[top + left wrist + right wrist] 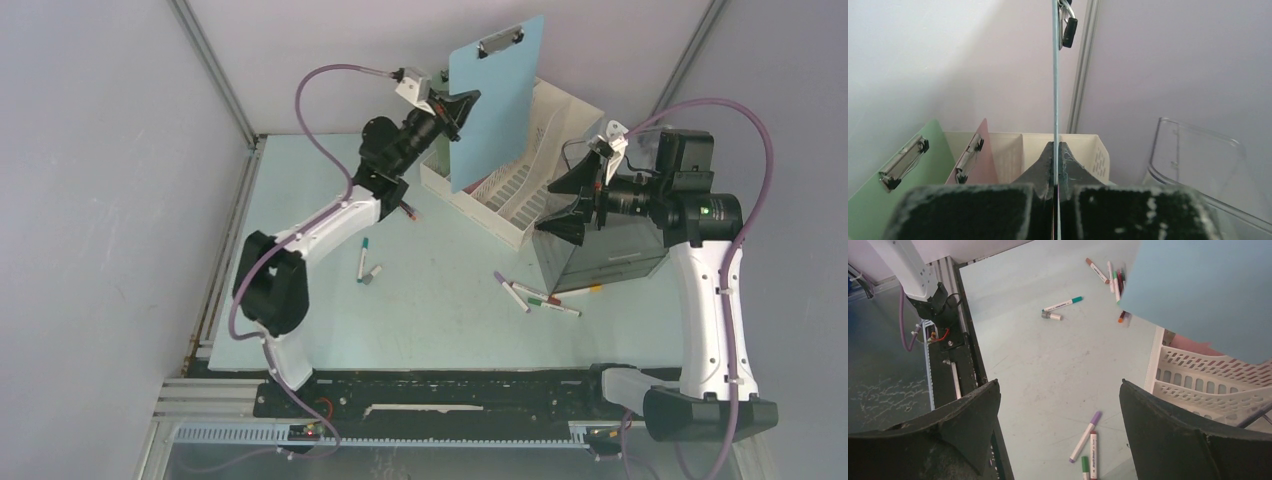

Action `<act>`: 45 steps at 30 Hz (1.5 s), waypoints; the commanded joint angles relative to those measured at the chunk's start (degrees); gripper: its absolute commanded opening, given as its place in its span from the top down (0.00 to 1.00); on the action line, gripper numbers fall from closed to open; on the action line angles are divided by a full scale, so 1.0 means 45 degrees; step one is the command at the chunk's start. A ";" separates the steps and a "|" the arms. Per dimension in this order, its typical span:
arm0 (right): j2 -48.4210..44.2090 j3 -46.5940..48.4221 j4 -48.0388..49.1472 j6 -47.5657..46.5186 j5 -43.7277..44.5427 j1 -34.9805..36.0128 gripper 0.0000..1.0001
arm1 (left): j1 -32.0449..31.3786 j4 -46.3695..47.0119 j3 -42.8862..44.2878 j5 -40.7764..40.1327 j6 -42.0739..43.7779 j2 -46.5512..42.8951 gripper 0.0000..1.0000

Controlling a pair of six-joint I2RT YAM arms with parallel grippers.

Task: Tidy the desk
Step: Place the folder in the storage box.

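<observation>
Note that the left end effector (462,108) is clamped on the long edge of the blue clipboard (497,100). It holds the board upright, clip end up, above the white file rack (515,190) at the far centre of the tabletop (440,310).

The left wrist view shows a green clipboard (878,200) and a pink clipboard (979,160) already standing in the rack.

- **Hazard:** the board is pinched at one edge only. It may pivot in the grip and strike a divider or the pink clipboard if you lower it off line.
- **Hazard:** a pair of markers (366,266) lies left of centre, and a cluster (535,295) lies right of centre. A low sweep of either arm would likely scatter them.
- **Hazard:** the right end effector (560,205) stands with its fingers wide apart, holding nothing. It sits just beside the rack's right end and over the clear container (600,255). Expect a collision risk if both arms converge there.

The tabletop lies flat, face up, directly beyond the arm bases. Its long axis runs left to right, and its short axis runs near to far.
</observation>
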 commanded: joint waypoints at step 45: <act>0.0387 -0.0445 0.0223 -0.0365 -0.0181 -0.0039 0.04 | -0.1219 0.2655 0.1938 -0.2317 0.1213 0.3543 0.29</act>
